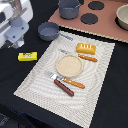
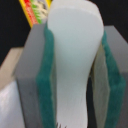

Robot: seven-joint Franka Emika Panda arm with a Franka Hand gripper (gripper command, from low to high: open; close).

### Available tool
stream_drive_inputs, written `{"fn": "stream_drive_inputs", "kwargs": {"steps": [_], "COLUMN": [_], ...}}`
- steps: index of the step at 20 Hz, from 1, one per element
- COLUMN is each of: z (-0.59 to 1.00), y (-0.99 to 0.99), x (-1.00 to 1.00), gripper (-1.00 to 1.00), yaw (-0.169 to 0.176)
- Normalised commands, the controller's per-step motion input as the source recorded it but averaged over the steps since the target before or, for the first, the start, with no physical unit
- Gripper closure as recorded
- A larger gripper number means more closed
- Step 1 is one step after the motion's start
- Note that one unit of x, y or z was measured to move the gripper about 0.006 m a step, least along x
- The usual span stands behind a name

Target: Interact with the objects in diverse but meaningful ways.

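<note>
yellow box (image 1: 27, 56) print too blurred, nothing legible

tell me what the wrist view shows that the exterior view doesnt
Only the wrist view shows the jaws closed on a white utensil, green pads against it. Only the exterior view shows the mat with the tan plate, bread loaf, sausage, orange-handled cutlery, and the grey pan. Both show the yellow box.
</note>
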Motion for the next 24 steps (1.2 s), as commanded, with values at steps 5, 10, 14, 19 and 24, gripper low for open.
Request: {"fn": "stream_drive_inputs", "kwargs": {"steps": [5,10,14,19,24], "z": [-0.19,-0.34,-0.37,-0.39,-0.2], "y": [-0.7,-0.36,-0.26,-0.19,-0.15], "x": [0.29,0.12,0.07,0.12,0.36], "gripper": [1.0,1.0,1.0,1.0,1.0], "yaw": [-0.021,-0.022,0.0,0.0,-0.001]}}
